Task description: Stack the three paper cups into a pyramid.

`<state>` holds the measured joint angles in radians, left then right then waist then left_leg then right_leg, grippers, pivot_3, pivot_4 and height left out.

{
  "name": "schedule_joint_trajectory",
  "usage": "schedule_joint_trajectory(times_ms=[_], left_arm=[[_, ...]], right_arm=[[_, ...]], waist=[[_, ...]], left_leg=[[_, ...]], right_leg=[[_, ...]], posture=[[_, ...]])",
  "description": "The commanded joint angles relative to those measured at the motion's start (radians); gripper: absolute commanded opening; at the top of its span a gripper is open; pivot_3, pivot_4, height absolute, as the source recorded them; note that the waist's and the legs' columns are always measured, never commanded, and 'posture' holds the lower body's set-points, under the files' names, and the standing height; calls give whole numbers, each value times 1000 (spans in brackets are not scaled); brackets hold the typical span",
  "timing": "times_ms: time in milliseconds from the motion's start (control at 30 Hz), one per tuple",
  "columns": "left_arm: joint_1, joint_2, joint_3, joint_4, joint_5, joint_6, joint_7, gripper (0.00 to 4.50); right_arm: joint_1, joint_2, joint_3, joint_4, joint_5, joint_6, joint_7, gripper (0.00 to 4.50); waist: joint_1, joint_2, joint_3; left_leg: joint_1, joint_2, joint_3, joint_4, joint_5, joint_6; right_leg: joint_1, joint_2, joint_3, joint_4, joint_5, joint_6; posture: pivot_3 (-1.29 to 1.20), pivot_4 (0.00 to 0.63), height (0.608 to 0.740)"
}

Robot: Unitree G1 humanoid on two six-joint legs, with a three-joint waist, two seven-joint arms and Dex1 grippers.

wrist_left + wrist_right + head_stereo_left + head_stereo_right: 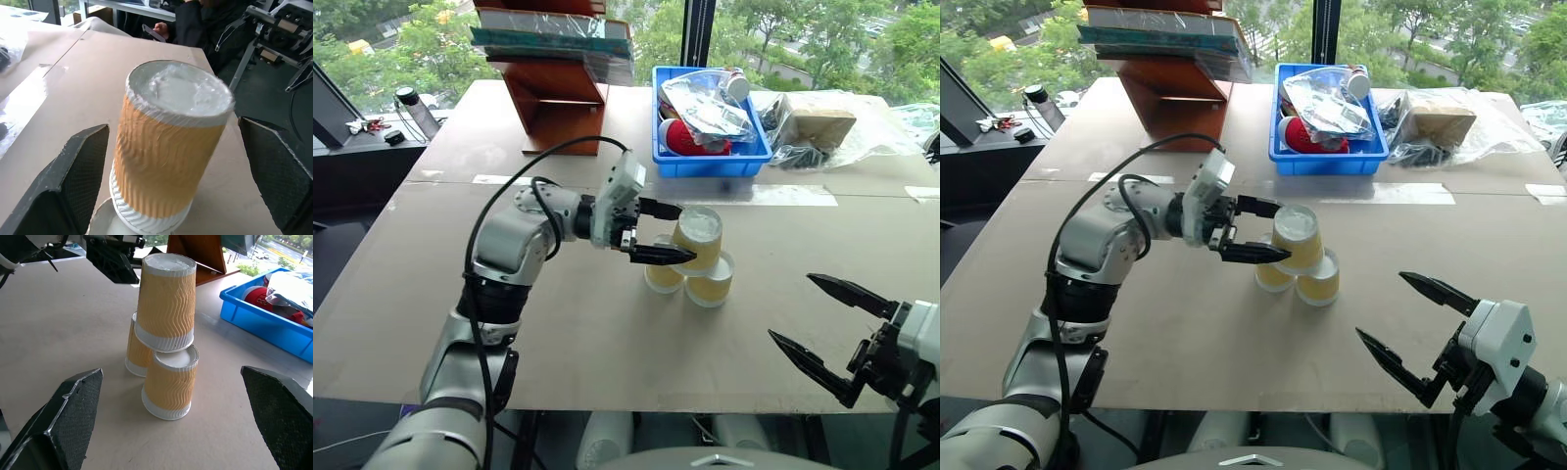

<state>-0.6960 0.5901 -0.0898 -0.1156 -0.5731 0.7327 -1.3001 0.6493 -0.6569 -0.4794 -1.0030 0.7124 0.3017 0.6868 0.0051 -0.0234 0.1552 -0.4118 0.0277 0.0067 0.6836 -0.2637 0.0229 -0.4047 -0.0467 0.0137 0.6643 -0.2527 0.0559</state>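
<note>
While the three paper cups point(164, 335) stand as a pyramid point(693, 259) near the middle of the left eye view, on the brown surface point(431, 294), we see two upside-down cups below, side by side and touching, with the third resting upside down across their white bases. Our left gripper point(661, 233) sits at the top cup from the left of the frame, its jaws spread with one finger on each side of the cup wall; the left wrist view shows a clear gap between each finger and the ridged tan side, so we are not pinching it. Our right gripper point(822, 328) hangs at the lower right of the frame, well apart from the cups, jaws spread wide and holding nothing.

We judge these cups to be very light and thin-walled: a hard squeeze would dent the side, and a light nudge could slide or topple the whole stack. The rippled sleeve should give decent friction, so the mid-wall is the place to take hold, with gentle pressure. The top cup looks seated a little off centre, towards the nearer lower cup. A blue bin point(705, 157) and a wooden stand point(553, 98) sit at the upper part of the frame.
</note>
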Motion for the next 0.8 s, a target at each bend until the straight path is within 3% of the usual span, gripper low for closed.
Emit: schedule_joint_trajectory(times_ms=[33,233,667,800], left_arm=[[54,38,101,-94,-92,62,47,4360],[250,112,239,-129,-83,45,167,4360],[856,7,456,-366,-72,-111,412,4360],[952,-6,463,-385,-69,-154,429,4360]], right_arm=[[-10,2,2,10,-11,-21,18,4500],[27,25,-15,102,-47,-52,80,4500],[131,71,-160,294,-25,-101,199,4500],[138,53,-181,326,-21,-92,236,4500]], waist=[[1,0,0],[8,0,0],[9,2,-1],[9,1,-1]], left_leg=[[0,0,0,0,0,0],[0,0,1,0,0,0],[4,6,4,-1,0,0],[16,8,10,-6,-1,0]], right_leg=[[0,0,0,0,0,0],[0,0,0,-1,0,0],[2,-1,2,-2,-2,-4],[11,-2,7,-3,-3,-5]], posture=[[0,150,740],[0,150,740],[0,150,740],[0,150,740]])
